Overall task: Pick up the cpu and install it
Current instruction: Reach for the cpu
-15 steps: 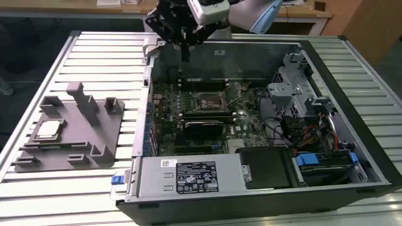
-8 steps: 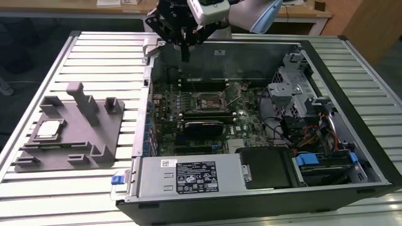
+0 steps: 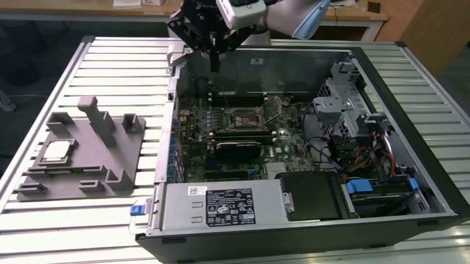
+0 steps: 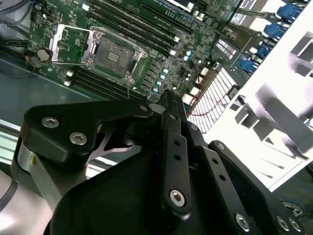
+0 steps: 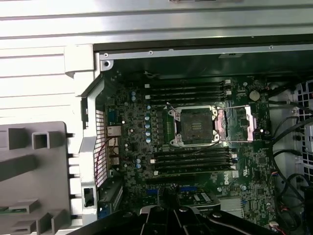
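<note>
Silver-topped cpu: lies flat in a recess of the grey fixture tray, at the exterior view's left, mid-height of the frame, untouched and well apart from the arm.
Gripper: hangs at the upper centre of the exterior frame, above the far wall of the open computer case; its 2 jaws are pressed together with nothing between them, and the second wrist view agrees.
Socket: stands bare in the middle of the green motherboard, its retaining plate swung aside in the first wrist view, with memory slots on 2 sides.
Step in hand: the pick-up, judged not yet begun.
Doing it well: the jaws would need to part wider than the chip, come down square to its sides and close on the rim rather than the top plate; a level lift should keep it clear of the tray's tall post.
Risk: a tilted or slipping chip could damage the socket's contacts.
</note>
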